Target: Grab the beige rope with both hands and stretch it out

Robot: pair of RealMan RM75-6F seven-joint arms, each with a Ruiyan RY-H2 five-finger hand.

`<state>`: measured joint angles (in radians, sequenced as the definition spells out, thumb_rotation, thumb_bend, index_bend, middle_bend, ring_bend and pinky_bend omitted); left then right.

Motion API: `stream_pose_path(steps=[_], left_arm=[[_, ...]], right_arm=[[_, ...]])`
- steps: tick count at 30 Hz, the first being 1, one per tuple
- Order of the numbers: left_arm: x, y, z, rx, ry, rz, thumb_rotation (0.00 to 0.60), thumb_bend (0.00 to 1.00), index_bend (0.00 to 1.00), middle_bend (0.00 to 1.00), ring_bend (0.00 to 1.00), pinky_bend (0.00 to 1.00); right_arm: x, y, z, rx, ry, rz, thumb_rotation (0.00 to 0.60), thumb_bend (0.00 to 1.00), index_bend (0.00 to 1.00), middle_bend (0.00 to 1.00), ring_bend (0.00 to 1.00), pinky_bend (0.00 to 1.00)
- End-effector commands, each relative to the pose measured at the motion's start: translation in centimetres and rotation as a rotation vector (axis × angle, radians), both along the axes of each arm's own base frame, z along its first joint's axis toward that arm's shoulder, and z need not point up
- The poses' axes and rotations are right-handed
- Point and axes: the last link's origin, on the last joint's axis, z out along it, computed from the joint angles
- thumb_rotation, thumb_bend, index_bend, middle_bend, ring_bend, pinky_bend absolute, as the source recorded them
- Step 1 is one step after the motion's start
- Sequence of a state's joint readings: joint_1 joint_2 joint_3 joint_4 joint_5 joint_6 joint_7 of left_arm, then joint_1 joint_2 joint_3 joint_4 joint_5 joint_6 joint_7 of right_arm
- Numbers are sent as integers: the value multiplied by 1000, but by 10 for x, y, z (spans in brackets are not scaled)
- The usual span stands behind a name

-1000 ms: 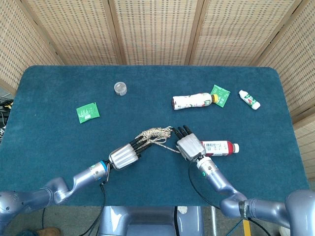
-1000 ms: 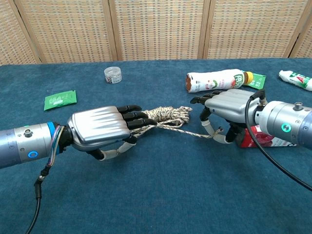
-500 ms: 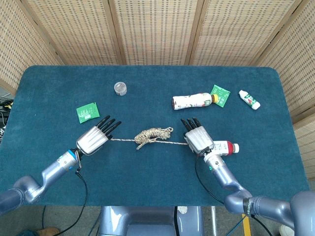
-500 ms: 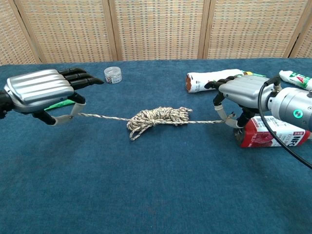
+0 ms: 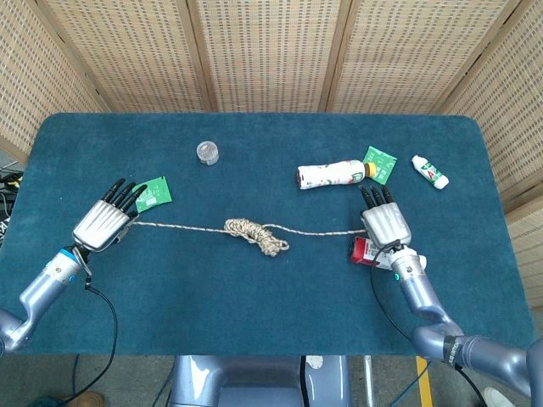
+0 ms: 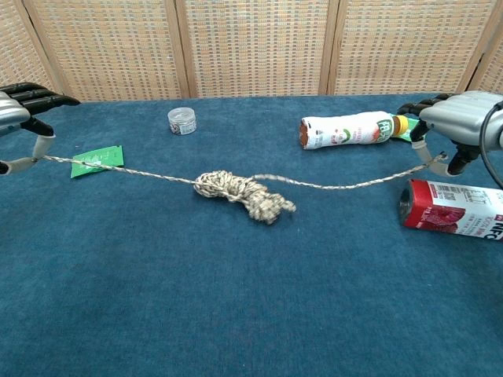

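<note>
The left hand [image 5: 103, 222] pinches one end of the beige rope [image 5: 254, 235] between thumb and a finger, its other dark fingers pointing away from the robot; in the chest view the strand leaves that hand [image 6: 22, 106] at the frame's left edge. The right hand [image 5: 386, 224] pinches the opposite end in the same manner, seen in the chest view [image 6: 458, 122] near the right edge.

The rope's long axis runs left to right across the blue table [image 5: 254, 322] between the two hands. A tangled coil remains at its middle, with a single strand leading out to each hand.

Just beside the right hand, on the robot's side of the rope, lies a red bottle [image 6: 456, 210]; the letters "NFC" show on its white label. Beyond the rope from the right hand lies a white bottle [image 6: 354, 129] with a yellow cap, its green lettering unclear. A green packet [image 5: 380, 164] touches that cap, and a small white bottle [image 5: 430, 171] lies further right.

Next to the left hand's fingertips is another green packet [image 5: 153, 192]. Beyond the coil stands a small clear jar [image 5: 207, 153].
</note>
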<state>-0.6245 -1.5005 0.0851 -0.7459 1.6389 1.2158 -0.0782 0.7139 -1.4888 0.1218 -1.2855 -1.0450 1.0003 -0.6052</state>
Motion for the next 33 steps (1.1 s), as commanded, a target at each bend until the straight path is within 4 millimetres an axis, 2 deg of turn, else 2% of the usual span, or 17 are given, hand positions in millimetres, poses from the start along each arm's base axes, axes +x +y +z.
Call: stream_pose_path(steps=[1,5,11,12,13,14,15,16,17,18,19,21,25,26,29,33], left_arm=[[-10,0,11,26,-8,25,600,525,675,0,0,0],[-18,1,16,37,-20,52,600,522,675,0,0,0],[-19,-2,11,29,-44,55,600,520,672,0,0,0],[-19,-2,11,28,-46,54,600,508,656,0,0,0],[-20,-2,11,30,-44,52,600,450,612,0,0,0],[-21,-2,13,46,-24,45,600,368,556,0,0,0],[-22,-2,14,63,-5,43,600,215,407,0,0,0],[-22,-2,15,74,-2,46,600,121,286,0,0,0],[-22,-3,16,85,-15,55,600,24,128,0,0,0],[-20,-5,19,94,-70,82,600,0,22,0,0,0],[-18,-7,22,96,-116,100,600,0,0,0,0,0],[-10,-14,32,104,-235,137,600,0,0,0,0,0],[4,-28,54,165,-354,175,600,0,0,0,0,0],[8,-34,64,227,-398,193,600,0,0,0,0,0],[18,-53,71,284,-503,267,600,0,0,0,0,0],[31,-89,73,290,-594,354,600,0,0,0,0,0]], right_arm=[[-7,1,8,-15,12,-11,600,481,687,0,0,0],[-12,2,13,-22,17,-25,600,480,687,0,0,0],[-13,4,12,-21,23,-20,600,473,686,0,0,0],[-12,4,12,-23,21,-19,600,470,674,0,0,0],[-12,4,12,-25,18,-18,600,466,652,0,0,0],[-11,5,12,-27,12,-15,600,448,573,0,0,0],[-10,6,13,-30,1,-13,600,401,420,0,0,0],[-9,7,13,-31,-8,-11,600,349,298,0,0,0],[-7,7,14,-37,-28,-10,600,249,133,0,0,0],[-3,9,18,-52,-75,-4,600,180,57,0,0,0],[-1,10,20,-60,-101,5,600,94,5,0,0,0],[5,15,30,-84,-156,40,600,12,0,0,0,0],[9,25,47,-124,-225,93,600,0,0,0,0,0],[9,30,57,-153,-245,118,600,0,0,0,0,0],[4,41,72,-201,-293,140,600,0,0,0,0,0],[-10,67,85,-240,-386,98,600,0,0,0,0,0]])
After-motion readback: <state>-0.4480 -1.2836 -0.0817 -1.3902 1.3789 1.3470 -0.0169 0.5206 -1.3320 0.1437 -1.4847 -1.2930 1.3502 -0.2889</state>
